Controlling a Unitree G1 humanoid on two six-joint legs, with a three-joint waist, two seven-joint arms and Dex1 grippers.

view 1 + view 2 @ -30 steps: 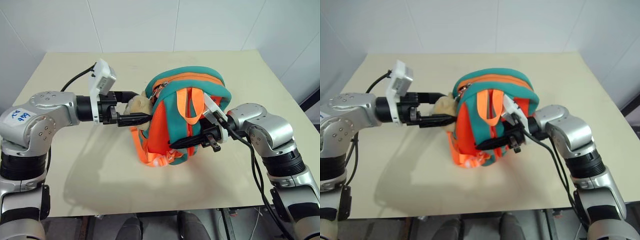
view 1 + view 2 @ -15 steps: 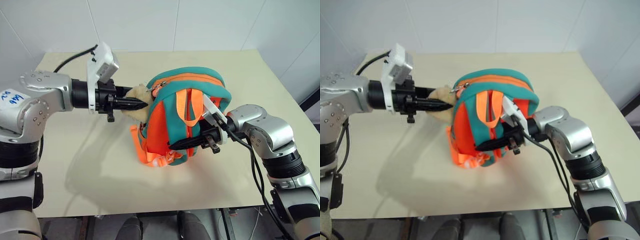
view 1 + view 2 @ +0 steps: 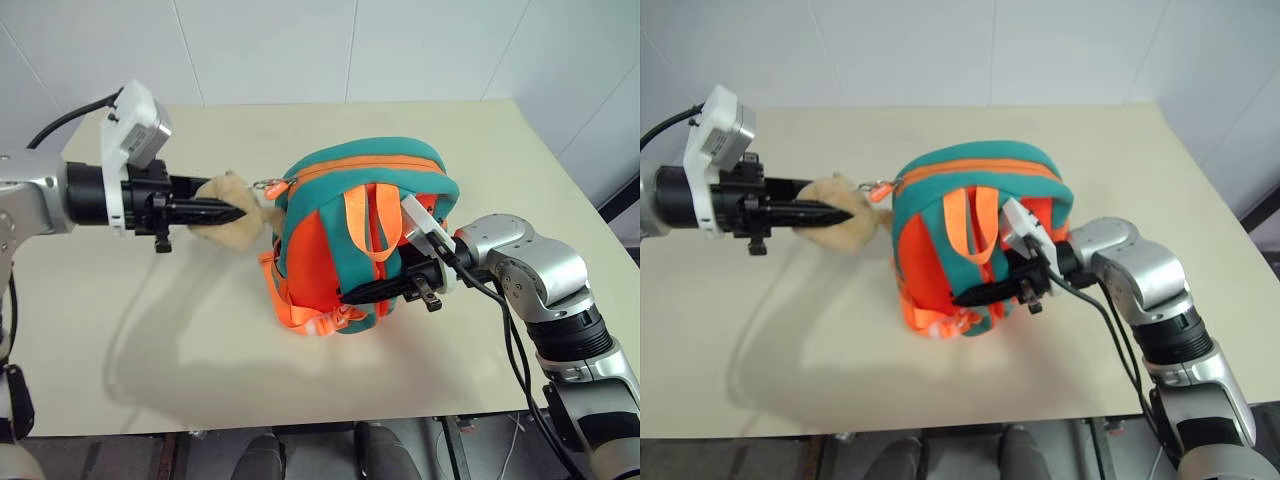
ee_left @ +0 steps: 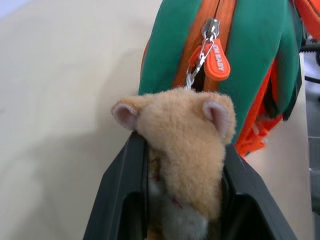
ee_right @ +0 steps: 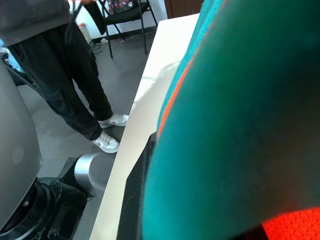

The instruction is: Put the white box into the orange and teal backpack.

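One orange and teal backpack (image 3: 365, 235), one plush toy (image 4: 185, 145), two grippers clamped.

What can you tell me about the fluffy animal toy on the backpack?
The plush toy is tan and fuzzy, with two small round ears that are pink inside. The left gripper is shut on it, holding it off the table, out to the side of the orange and teal backpack. A small metal chain links it to the backpack's zipper, next to an orange pull tab.
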